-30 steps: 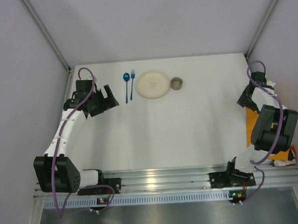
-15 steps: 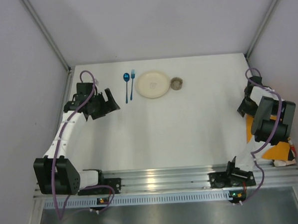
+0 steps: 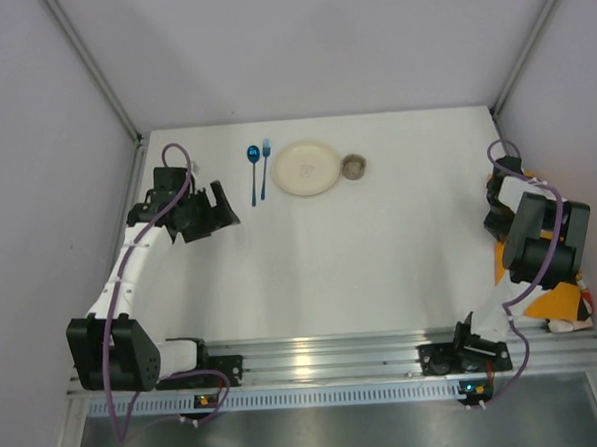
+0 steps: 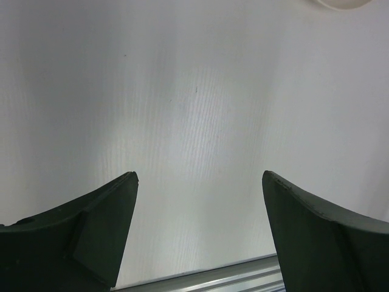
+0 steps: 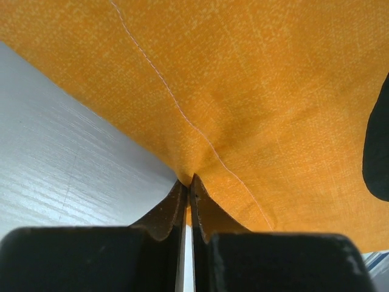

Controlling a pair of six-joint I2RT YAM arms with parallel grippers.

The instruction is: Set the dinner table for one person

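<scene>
Right gripper (image 5: 187,181) nips the edge of the orange mat (image 5: 273,91).
Its fingers are closed, apparently pinching cloth; the left gripper (image 4: 199,177) hangs wide open above the dinner table (image 4: 194,91).

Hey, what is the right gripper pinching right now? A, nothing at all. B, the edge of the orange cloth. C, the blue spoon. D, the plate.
B: in the right wrist view the right gripper is shut on a puckered edge of the orange cloth.
</scene>
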